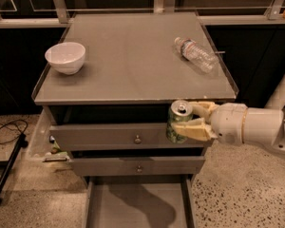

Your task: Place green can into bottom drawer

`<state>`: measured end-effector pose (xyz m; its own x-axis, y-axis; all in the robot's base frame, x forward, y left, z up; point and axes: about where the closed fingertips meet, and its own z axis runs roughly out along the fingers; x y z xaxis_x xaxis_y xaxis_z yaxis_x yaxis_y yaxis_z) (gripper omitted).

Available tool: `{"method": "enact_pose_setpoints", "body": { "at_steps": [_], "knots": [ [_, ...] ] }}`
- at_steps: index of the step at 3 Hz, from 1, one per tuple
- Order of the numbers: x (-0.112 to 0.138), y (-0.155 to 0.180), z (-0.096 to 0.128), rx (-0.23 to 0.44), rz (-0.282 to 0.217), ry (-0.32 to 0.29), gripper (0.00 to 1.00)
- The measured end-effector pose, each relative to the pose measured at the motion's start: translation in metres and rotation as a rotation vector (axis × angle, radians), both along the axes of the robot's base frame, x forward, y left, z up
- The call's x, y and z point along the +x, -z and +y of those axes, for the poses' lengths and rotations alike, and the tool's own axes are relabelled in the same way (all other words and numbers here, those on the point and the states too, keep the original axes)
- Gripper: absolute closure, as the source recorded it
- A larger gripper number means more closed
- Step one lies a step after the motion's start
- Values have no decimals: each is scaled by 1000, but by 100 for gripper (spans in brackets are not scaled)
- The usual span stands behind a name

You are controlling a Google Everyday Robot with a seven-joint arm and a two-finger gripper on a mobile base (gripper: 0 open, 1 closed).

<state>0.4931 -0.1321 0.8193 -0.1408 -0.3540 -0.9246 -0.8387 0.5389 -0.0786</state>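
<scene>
The green can (pixel 178 121) is upright in my gripper (pixel 195 120), whose cream fingers (pixel 194 129) are shut on its right side. It hangs in the air in front of the cabinet, past the top's front edge, level with the top drawer's front. The bottom drawer (pixel 137 204) is pulled open below, its grey floor bare with my arm's shadow on it. The can is above the drawer's right part.
A white bowl (pixel 65 57) stands at the left of the cabinet top (pixel 128 61). A clear plastic water bottle (pixel 195 54) lies on its right. Two upper drawers with small knobs (pixel 137 139) are slightly ajar. A black cable (pixel 7 129) lies on the floor at left.
</scene>
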Motion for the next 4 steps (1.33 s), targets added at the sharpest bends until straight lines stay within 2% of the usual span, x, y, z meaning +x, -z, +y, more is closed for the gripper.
{"method": "enact_pose_setpoints", "body": {
  "at_steps": [1, 2, 3, 4],
  "knots": [
    [-7, 12, -3, -77, 31, 14, 100],
    [-7, 12, -3, -79, 32, 14, 100],
    [-7, 28, 5, -69, 66, 2, 100],
    [-20, 88, 13, -72, 144, -13, 100]
  ]
}}
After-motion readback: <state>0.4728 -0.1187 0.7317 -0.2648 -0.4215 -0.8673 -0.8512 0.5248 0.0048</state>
